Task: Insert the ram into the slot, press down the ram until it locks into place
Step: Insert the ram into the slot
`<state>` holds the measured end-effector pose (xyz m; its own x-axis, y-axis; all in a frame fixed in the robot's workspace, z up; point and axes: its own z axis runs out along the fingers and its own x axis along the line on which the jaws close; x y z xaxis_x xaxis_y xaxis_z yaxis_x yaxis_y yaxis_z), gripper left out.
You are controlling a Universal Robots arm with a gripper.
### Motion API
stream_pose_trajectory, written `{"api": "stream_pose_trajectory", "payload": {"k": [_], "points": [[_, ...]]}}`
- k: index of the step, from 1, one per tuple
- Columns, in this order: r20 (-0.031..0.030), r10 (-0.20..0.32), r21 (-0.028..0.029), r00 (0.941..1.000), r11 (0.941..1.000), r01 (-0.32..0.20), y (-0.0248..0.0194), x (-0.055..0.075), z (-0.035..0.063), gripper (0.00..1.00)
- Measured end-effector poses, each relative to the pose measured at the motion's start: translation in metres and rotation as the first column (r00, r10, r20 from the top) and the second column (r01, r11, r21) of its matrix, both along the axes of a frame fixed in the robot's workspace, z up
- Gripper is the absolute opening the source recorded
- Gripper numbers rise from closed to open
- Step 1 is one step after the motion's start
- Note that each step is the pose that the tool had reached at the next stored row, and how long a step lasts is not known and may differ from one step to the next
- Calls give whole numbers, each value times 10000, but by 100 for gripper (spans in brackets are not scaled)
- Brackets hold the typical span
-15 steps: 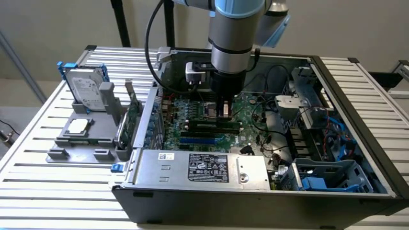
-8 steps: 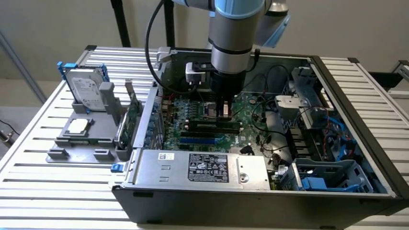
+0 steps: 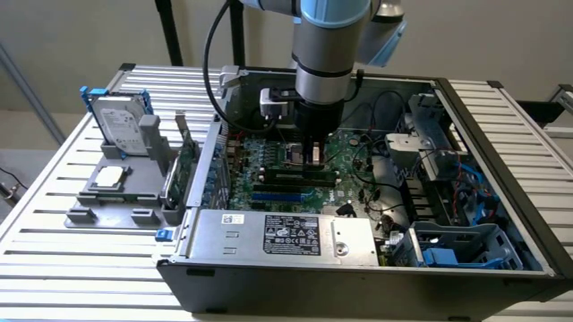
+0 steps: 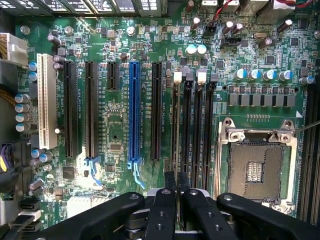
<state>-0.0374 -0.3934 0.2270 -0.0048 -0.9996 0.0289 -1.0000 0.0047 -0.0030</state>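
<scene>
Because the ram (image 4: 176,130) must enter edge-down, the tool (image 4: 177,182) closes narrowly on its flat sides, holding it in line over the slot (image 4: 177,77); seating depth cannot be judged.

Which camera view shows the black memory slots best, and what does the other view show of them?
The wrist view: it looks straight down on the parallel memory slots, end clips plain, beside the processor socket. The exterior view shows them as short dark bars close by the gripper.

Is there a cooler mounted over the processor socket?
No, the square silver processor socket lies uncovered, with its contact field showing.
</scene>
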Motion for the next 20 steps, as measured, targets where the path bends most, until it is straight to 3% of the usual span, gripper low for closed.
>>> {"api": "stream_pose_trajectory", "payload": {"k": [3, 11, 14, 20], "points": [[-1, -1, 3, 10000, 10000, 1, 1, 0, 31, 27], [-110, 0, 17, 9999, 10000, 0, 0, -11, 215, 27], [-115, 0, 28, 9999, 10000, 0, -1, -34, 228, 12], [-116, 0, 27, 9999, 10000, 1, -1, -35, 229, 11]]}}
